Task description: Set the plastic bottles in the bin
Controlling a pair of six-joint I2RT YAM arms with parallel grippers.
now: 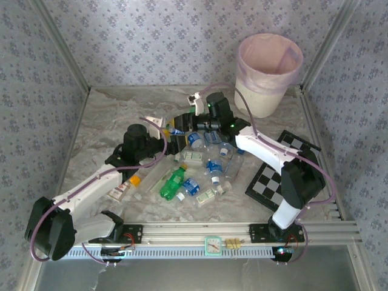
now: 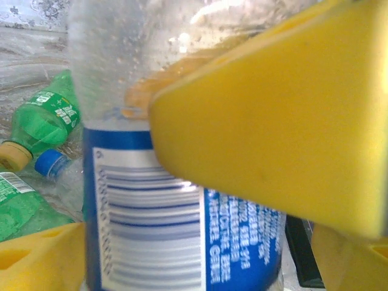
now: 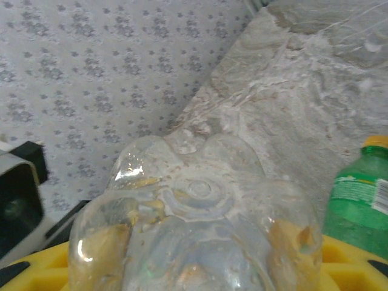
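Plastic bottles [image 1: 200,176]: most on worktop [image 1: 109,121], none seen in bin [image 1: 242,51]; right hand [image 3: 194,260] grasps blue-label bottle [image 2: 151,230]; left hand [image 1: 174,143] grip unclear.

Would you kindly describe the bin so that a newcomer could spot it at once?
Start at the far right corner of the table, where the patterned walls meet. The bin stands there, round and cream-white with a pink liner over its rim. It towers over the small bottles heaped mid-table.

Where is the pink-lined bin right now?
In the top view, the bin stands at the far right corner of the table, against the back wall, beyond the right arm and the pile of bottles.
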